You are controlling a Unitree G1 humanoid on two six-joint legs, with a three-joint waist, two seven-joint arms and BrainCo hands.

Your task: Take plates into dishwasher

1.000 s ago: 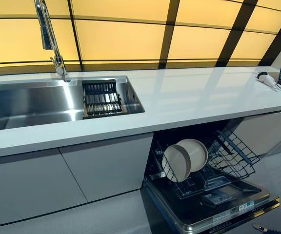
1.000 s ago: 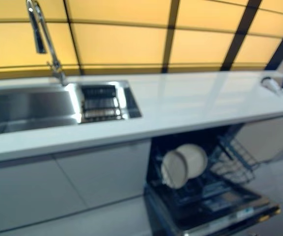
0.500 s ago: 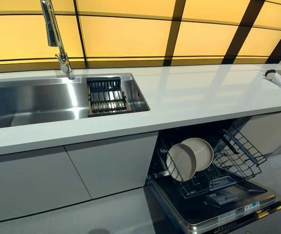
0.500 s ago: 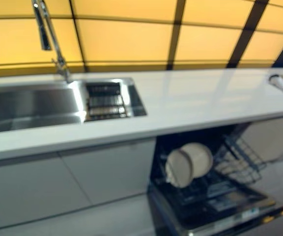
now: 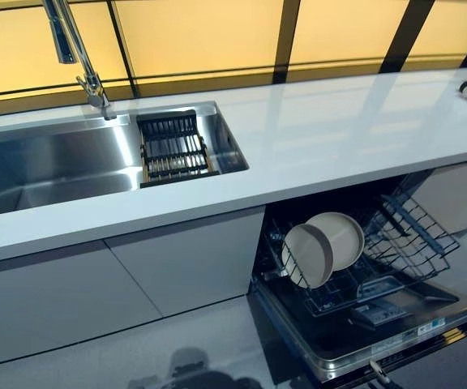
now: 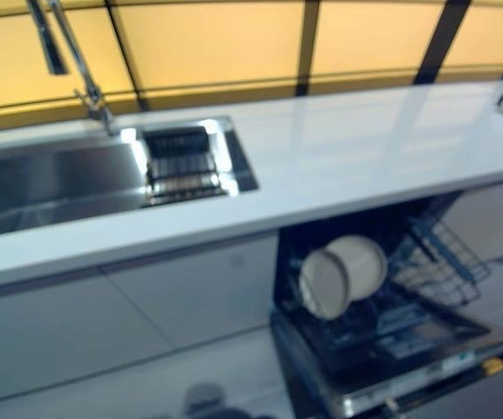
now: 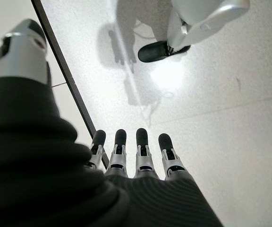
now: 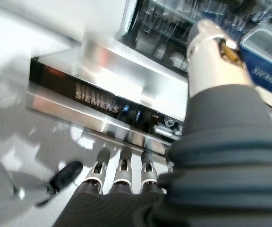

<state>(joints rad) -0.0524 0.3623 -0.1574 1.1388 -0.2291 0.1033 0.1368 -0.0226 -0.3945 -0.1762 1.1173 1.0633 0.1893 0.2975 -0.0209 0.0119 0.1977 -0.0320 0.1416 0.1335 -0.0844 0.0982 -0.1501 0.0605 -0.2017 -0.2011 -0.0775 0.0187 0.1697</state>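
Both hands, left hand (image 7: 55, 156) and right hand (image 8: 188, 161), wear dark ribbed covers, with silver dark-tipped fingers (image 7: 142, 156)

White lettering stands on the open dishwasher door (image 8: 103, 101), along its front edge, and on a blue box (image 8: 263, 52) near it.

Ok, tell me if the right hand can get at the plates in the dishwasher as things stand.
Probably yes. The right hand hangs open by the lowered door, and the plates stand upright in the pulled-out rack with nothing in front of them.
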